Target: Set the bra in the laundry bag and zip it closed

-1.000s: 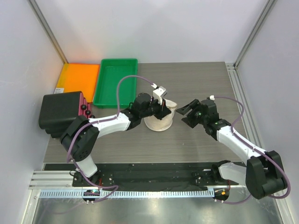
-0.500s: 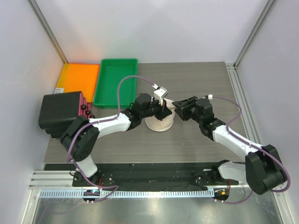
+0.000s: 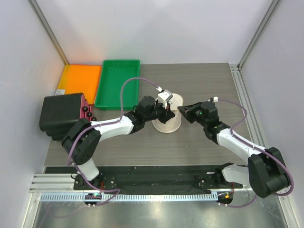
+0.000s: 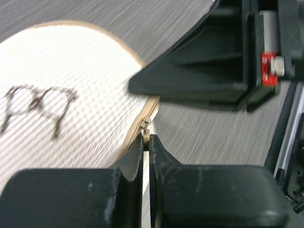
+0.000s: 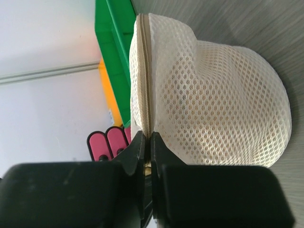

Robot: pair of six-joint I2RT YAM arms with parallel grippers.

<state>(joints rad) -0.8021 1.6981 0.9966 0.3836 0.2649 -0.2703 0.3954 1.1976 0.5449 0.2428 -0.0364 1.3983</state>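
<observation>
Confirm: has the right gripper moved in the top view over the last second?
Yes. The right gripper shifted left, toward the green tray, closing the gap to the laundry bag; its jaws now pinch the bag's rim.

Green tray (image 3: 117, 83) beside orange tray (image 3: 78, 78), black case (image 3: 59, 111) nearer

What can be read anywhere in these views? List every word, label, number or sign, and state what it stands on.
On the lid of the laundry bag: one dark mark of loose, letter-like strokes; it cannot be read as a word.
On the green tray and the orange tray: no text shows.
Nothing else in view carries readable text.
</observation>
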